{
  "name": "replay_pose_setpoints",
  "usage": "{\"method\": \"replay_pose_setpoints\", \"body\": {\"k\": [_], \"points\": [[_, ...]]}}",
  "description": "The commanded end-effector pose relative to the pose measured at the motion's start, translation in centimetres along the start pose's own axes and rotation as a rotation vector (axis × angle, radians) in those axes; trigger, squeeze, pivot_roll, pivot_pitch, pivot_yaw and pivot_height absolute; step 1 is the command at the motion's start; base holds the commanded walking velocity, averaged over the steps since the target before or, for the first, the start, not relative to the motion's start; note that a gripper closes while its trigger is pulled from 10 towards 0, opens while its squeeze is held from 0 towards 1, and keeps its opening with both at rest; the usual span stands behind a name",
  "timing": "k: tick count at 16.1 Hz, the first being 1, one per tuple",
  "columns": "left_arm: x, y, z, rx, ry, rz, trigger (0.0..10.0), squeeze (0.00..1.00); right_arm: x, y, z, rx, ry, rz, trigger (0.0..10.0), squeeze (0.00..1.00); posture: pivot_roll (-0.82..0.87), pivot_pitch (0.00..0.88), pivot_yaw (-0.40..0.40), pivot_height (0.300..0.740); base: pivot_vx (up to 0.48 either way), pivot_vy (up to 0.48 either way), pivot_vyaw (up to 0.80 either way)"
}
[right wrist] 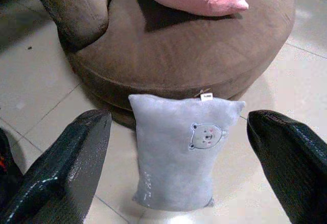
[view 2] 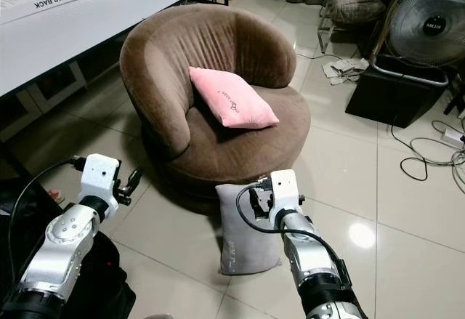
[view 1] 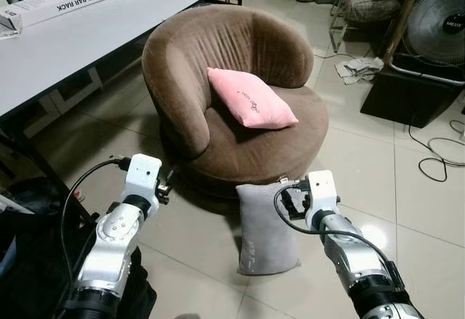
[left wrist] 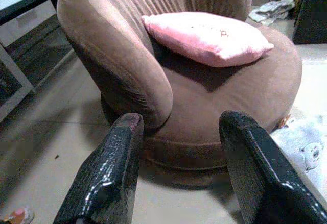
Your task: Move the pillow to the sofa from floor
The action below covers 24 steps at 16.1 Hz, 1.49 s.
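A grey pillow (view 1: 267, 228) stood against the brown sofa (view 1: 232, 94). The right gripper (right wrist: 179, 147), fingers spread wide, faced it; the left gripper (left wrist: 179, 168) was open too. A shallow grasp risked toppling the pillow.

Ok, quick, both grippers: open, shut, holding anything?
Left gripper: open, empty, facing the round brown velvet armchair.
Right gripper: open, empty, aimed at the grey rectangular bear-print pillow on the floor.

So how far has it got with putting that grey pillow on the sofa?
Barely begun. The grey pillow stands on the floor against the brown sofa, where a pink pillow already lies. The right tool is open, lined up on it, not touching. The left tool hangs open nearby. Gripping, lifting and placing remain.
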State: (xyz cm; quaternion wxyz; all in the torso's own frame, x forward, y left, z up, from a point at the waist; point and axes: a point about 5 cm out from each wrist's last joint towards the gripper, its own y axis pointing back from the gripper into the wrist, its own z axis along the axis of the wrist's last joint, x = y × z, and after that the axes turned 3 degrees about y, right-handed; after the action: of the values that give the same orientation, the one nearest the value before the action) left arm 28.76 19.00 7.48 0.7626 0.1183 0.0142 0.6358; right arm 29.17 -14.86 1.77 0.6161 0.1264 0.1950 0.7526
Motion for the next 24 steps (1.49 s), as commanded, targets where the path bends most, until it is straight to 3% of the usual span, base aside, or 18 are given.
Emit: {"method": "replay_pose_setpoints", "body": {"k": [1, 6, 14, 20, 24], "points": [[0.0, 0.2, 0.1, -0.001, -0.002, 0.002, 10.0, 0.0, 0.1, 0.0, -0.2, 0.005, 0.026, 0.012, 10.0, 0.0, 0.17, 0.0, -0.019, 0.74, 0.0, 0.0, 0.0], [-0.7, 0.1, 0.3, -0.006, -0.007, -0.027, 10.0, 0.0, -0.3, 0.1, -1.1, 0.017, 0.033, 0.008, 10.0, 0.0, 0.16, 0.0, -0.017, 0.74, 0.253, 0.0, 0.38], [-0.6, 0.0, 0.4, -0.007, -0.01, -0.034, 10.0, 0.0, -0.7, -0.2, -2.2, 0.056, 0.004, -0.012, 10.0, 0.0, 0.15, 0.0, -0.005, 0.74, 0.264, 0.0, 0.0], [-0.6, 0.0, 0.5, -0.011, -0.016, -0.029, 10.0, 0.0, -1.3, 0.2, -4.8, 0.146, -0.021, -0.018, 10.0, 0.0, 0.16, 0.0, -0.027, 0.74, 0.265, 0.0, 0.0], [-0.6, 0.4, 0.1, -0.003, -0.007, -0.025, 10.0, 0.0, -2.4, 1.7, -7.6, 0.244, -0.035, -0.04, 10.0, 0.0, 0.15, 0.0, -0.026, 0.74, 0.264, 0.0, -0.76]]}}
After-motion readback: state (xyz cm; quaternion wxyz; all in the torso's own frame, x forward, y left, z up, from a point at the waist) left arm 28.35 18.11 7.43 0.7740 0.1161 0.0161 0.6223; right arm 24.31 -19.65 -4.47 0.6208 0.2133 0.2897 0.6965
